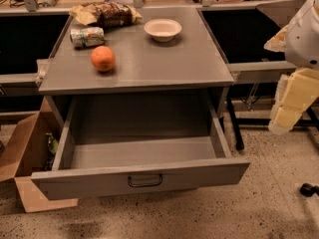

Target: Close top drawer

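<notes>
The top drawer [142, 176] of the grey cabinet is pulled far out toward me. It is wide and deep, its grey inside is bare, and its flat front carries one small dark loop handle [145, 181] at the centre. No other drawers show below it. My gripper [285, 114], pale yellow on a white arm, hangs at the right edge of the view. It is to the right of the cabinet, above floor level, apart from the drawer and touching nothing.
On the cabinet top [189, 63] lie an orange [103, 59], a white bowl [163, 30], a can on its side [87, 36] and a snack bag [105, 14]. An open cardboard box [25, 156] stands at the drawer's left. Dark table legs [235, 126] stand at its right.
</notes>
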Controlling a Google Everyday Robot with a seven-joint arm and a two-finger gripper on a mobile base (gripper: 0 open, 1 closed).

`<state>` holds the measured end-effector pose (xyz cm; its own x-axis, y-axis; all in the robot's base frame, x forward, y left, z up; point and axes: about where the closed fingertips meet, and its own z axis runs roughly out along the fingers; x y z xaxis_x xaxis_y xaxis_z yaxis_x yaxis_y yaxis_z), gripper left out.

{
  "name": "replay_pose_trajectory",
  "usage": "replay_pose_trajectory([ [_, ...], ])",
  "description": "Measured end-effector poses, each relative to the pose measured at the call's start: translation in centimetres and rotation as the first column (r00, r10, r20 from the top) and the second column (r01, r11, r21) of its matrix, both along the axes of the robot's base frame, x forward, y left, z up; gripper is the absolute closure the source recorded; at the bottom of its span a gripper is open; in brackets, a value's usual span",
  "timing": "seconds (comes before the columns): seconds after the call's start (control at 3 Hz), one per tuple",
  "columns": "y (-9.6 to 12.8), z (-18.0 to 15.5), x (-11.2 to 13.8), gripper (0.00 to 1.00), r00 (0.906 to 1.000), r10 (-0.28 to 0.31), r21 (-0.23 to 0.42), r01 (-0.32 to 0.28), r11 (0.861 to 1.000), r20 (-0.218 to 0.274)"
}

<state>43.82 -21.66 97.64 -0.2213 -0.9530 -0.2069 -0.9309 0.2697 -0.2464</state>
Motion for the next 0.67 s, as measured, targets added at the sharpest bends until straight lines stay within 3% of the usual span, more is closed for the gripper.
replay_pose_trajectory([
  [0.33,0.0,0.0,0.0,0.0,1.0,0.0,0.0,0.0,1.0,0.0],
  [0.67,0.5,-2.3,0.2,0.0,0.9995,-0.032,0.018,0.032,0.999,-0.008],
])
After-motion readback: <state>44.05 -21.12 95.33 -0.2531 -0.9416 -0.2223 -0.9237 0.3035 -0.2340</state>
